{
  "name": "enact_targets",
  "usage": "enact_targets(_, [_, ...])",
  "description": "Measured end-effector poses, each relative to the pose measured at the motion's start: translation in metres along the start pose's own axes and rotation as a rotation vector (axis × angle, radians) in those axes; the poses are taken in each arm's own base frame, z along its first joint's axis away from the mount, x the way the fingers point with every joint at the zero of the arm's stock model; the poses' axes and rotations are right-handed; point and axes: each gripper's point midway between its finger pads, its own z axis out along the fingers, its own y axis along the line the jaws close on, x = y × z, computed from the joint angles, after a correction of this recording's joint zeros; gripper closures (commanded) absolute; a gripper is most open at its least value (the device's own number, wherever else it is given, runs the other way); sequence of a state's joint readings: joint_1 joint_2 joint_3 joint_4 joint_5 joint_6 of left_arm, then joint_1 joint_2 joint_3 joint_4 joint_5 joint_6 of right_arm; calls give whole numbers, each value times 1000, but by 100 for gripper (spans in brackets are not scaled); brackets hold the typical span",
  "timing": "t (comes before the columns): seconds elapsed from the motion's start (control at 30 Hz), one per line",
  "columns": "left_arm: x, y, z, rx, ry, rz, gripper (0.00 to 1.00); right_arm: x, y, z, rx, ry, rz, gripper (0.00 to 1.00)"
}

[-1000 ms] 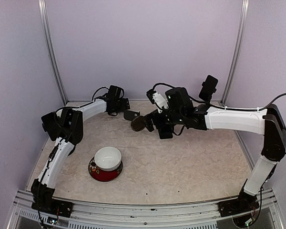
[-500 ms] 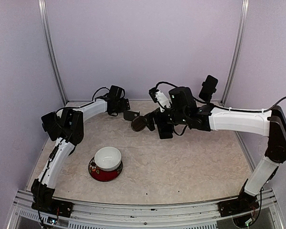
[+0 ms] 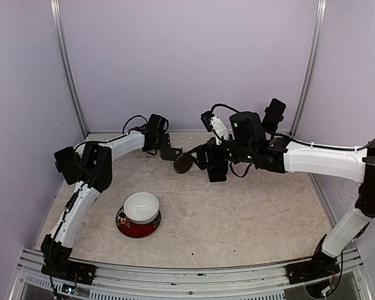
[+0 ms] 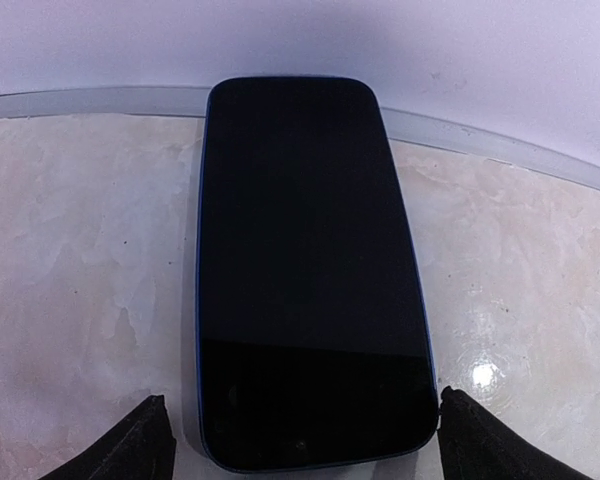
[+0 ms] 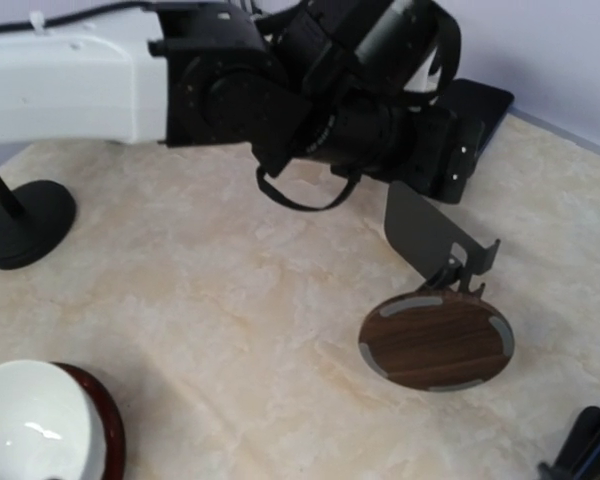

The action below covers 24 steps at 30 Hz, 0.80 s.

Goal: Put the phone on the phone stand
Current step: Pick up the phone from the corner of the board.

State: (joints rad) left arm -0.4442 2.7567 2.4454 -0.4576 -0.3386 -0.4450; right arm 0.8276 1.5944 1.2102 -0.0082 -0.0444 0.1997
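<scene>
l fingers [image 4: 130,450] astride phone [image 4: 310,270]; white bowl [image 3: 141,206] on red plate [image 3: 137,232]

The left arm [image 5: 310,100] hangs just beside the phone stand [image 5: 435,345].

Phone stand [image 3: 182,164] beyond white bowl [image 3: 141,207]

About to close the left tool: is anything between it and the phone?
Nothing. In the left wrist view the phone lies flat on the table, its near end already between the fingers of the open left tool.
</scene>
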Motion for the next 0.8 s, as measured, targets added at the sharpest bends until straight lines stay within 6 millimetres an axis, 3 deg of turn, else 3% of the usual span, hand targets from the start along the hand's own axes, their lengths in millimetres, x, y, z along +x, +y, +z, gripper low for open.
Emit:
enact_targets(0.33, [-5,20,6,-42,-5,-10,9,-4,1,-6,-2,-13,4,0])
enact_targets(0.53, [-9,38,8,-68,-5,-19,1,-3,1,-6,-4,-10,5,0])
enact_targets(0.8, [-12,33,9,-12,-8,-4,1,-3,2,-6,-5,-10,5,0])
